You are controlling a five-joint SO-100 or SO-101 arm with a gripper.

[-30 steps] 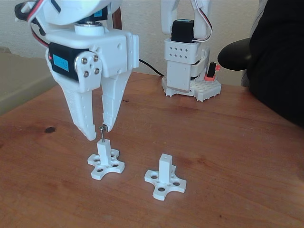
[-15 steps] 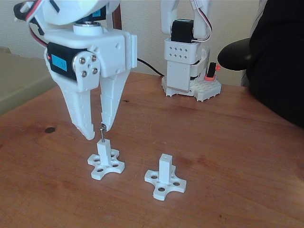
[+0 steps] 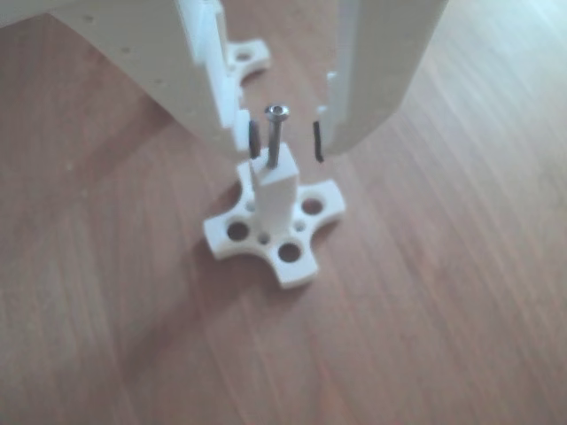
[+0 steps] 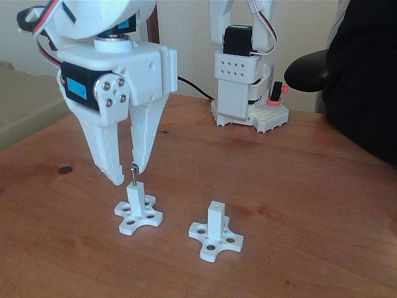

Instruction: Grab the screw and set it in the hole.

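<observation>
The screw [image 3: 275, 135] stands upright in the hole [image 3: 271, 165] atop the left white post [image 4: 134, 195], its head poking up above the end face. The gripper [image 4: 125, 176] hangs just above it with its jaws spread apart, holding nothing; the other view shows a gap on each side of the screw. A second post [image 4: 215, 218] sits to the right on the wooden table [image 4: 298, 186].

The white tool [image 4: 124, 175] hangs open over the left white post [image 4: 134, 197] on the wooden table [image 4: 291, 186]. The screw [image 4: 133, 176] stands upright in the hole at the post's top, its head beside the right fingertip [image 4: 140, 162]. A second post [image 4: 215, 218] stands to the right.
</observation>
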